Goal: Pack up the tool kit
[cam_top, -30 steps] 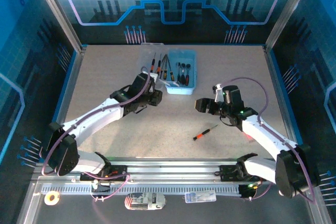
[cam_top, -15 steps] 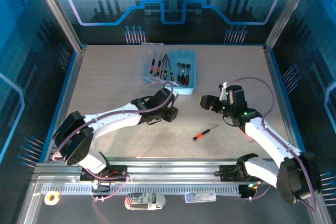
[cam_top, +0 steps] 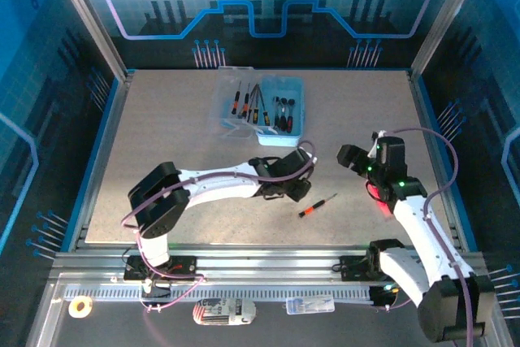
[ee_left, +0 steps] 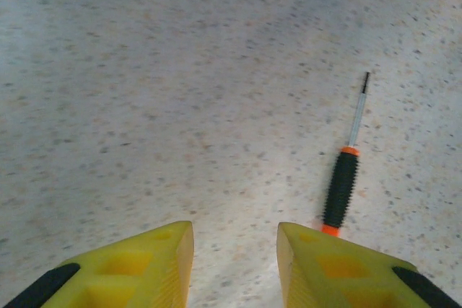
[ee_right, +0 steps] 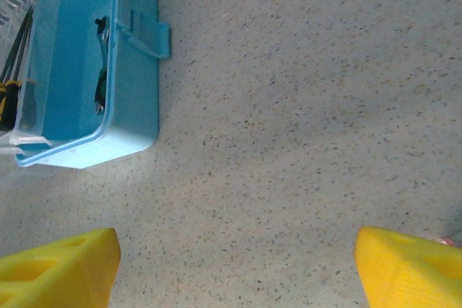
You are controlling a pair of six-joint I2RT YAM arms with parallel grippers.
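Top external: most tools (cam_top: 282,114) sit in your box (cam_top: 276,142); one screwdriver (cam_top: 315,206) lies on the table (cam_top: 162,136), before your spread, empty left pincer (ee_left: 234,250).

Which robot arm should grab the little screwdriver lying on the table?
Probably the left. The left gripper, open, hangs just beside the loose screwdriver, which lies close to one finger. The right gripper is open too, but sits farther off, facing the blue box.
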